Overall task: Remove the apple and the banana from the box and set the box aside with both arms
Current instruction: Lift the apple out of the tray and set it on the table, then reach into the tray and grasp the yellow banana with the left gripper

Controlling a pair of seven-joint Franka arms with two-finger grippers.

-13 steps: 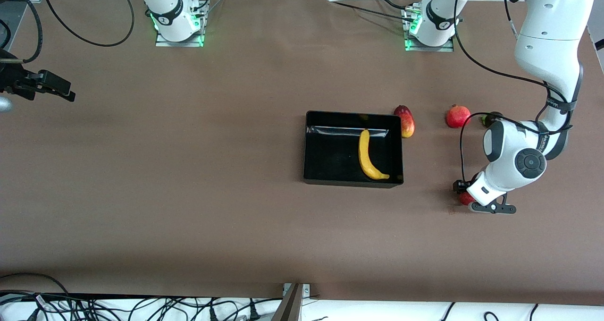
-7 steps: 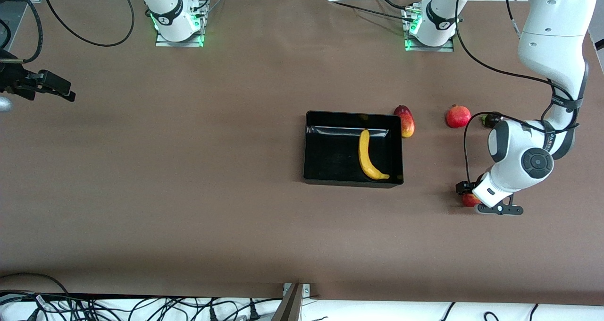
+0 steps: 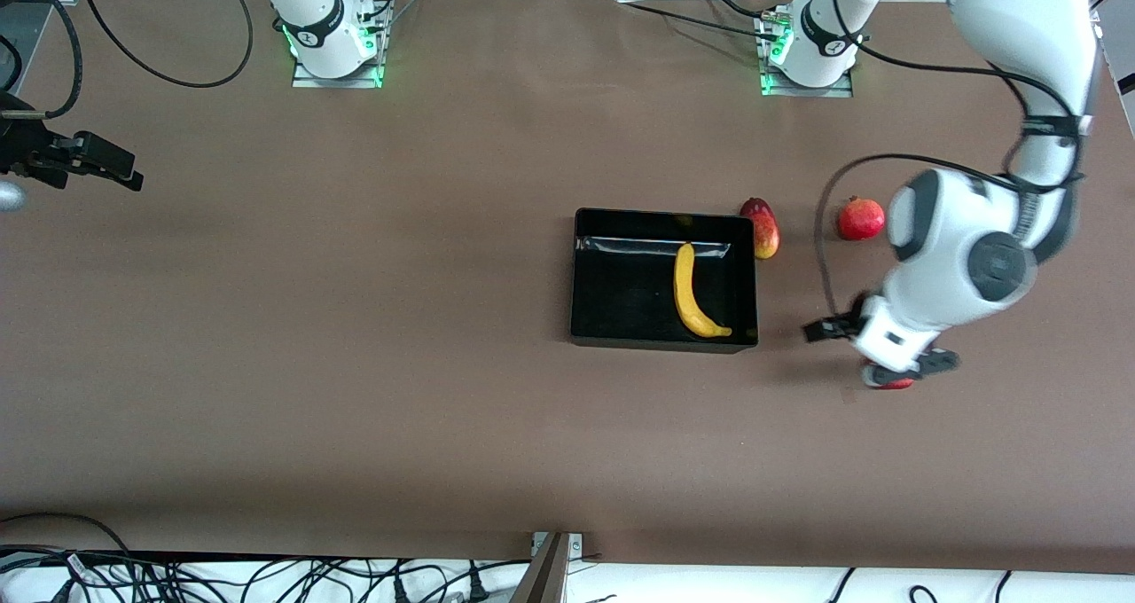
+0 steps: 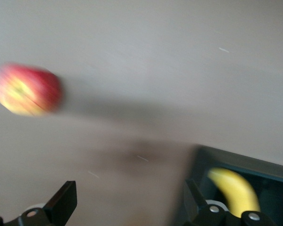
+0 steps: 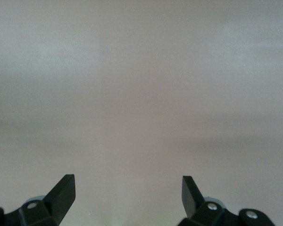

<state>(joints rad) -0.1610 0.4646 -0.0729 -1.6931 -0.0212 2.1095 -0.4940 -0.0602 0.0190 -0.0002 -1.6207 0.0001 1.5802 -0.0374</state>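
fruits: 1 banana (image 3: 694,298) in 1 black box (image 3: 603,275), 1 apple (image 3: 894,382) on the table, apparently under the left wrist | left gripper (image 4: 129,202) spread, empty, beside box | right gripper (image 5: 127,193) spread, waiting at its table end

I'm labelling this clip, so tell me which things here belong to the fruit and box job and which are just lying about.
Belongs to the job:
- apple, on the table
- banana, in the black tray
- left gripper, fingers open, above the apple
- right gripper, fingers open, waiting

Just lying about:
- mango, beside the tray
- pomegranate
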